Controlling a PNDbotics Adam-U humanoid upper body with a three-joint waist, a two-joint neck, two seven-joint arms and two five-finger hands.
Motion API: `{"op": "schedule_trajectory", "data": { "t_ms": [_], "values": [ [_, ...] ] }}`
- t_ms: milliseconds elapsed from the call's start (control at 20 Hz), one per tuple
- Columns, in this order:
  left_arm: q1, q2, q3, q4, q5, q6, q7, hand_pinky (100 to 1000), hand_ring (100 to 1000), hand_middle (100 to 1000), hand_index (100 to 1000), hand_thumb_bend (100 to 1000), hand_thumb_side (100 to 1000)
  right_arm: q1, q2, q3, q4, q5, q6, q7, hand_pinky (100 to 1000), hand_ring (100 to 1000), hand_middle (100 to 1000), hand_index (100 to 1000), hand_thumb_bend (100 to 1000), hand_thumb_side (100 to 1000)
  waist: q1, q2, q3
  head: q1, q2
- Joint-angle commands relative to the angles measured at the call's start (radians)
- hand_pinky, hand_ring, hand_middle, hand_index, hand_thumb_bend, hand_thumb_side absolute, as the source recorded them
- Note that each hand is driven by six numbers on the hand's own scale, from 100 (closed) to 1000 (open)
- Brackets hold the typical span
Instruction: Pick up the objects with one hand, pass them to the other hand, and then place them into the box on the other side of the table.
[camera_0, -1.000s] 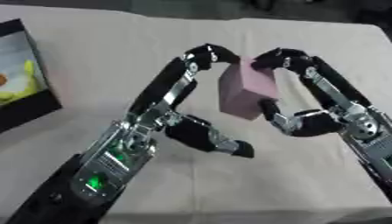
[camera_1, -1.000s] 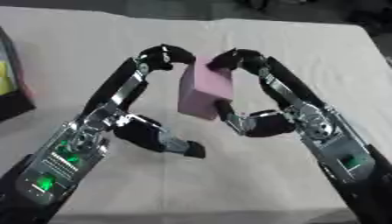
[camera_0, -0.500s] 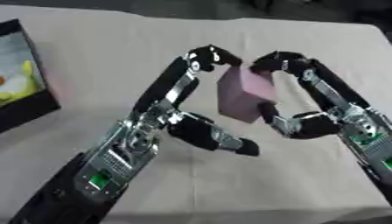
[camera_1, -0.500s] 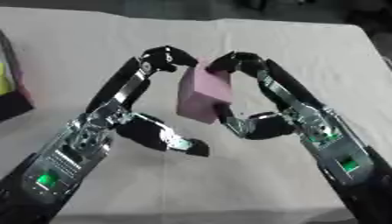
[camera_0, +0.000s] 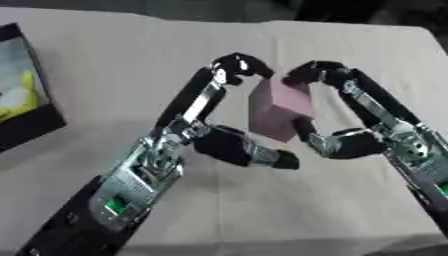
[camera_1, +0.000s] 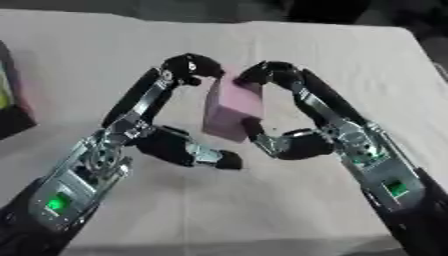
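Both hands meet mid-table, where I have the pink block (camera_0: 278, 107) raised off the cloth. My right hand (camera_0: 346, 142) grasps it, fingers over its top and thumb under. My left hand (camera_0: 229, 145) curls fingertips against its upper left edge. Box (camera_0: 22, 95) sits far left

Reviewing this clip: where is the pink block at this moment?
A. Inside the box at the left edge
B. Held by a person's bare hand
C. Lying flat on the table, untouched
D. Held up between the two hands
D: the pink block sits between the left hand and the right hand, both curled at its top, while the box stays apart at the left.
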Motion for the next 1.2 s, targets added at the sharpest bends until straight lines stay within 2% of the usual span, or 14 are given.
{"op": "schedule_trajectory", "data": {
  "t_ms": [50, 450, 1000, 1200],
  "values": [
    [-0.011, -0.015, 0.002, 0.008, 0.015, 0.028, 0.029, 853, 860, 797, 812, 1000, 288, -0.013, -0.007, 0.004, -0.027, 0.000, -0.002, -0.002, 792, 658, 321, 720, 100, 355, 0.004, -0.018, -0.003, 0.001, -0.002],
    [-0.006, -0.021, 0.009, 0.025, 0.030, 0.046, 0.095, 855, 865, 800, 812, 1000, 263, -0.018, -0.005, 0.005, -0.027, 0.003, 0.006, -0.001, 791, 657, 319, 719, 100, 348, 0.004, -0.019, -0.005, -0.001, -0.002],
    [0.004, -0.021, 0.011, 0.041, 0.011, 0.022, 0.102, 855, 864, 795, 841, 998, 231, -0.016, -0.004, 0.005, -0.027, 0.010, 0.014, -0.002, 791, 657, 318, 719, 100, 341, 0.003, -0.018, -0.001, -0.006, -0.002],
    [0.002, -0.019, 0.006, 0.046, 0.002, 0.009, 0.070, 840, 832, 755, 814, 939, 179, -0.016, -0.004, 0.006, -0.027, 0.011, 0.013, -0.002, 791, 657, 317, 719, 100, 339, 0.003, -0.019, -0.001, -0.007, -0.002]
  ]
}}
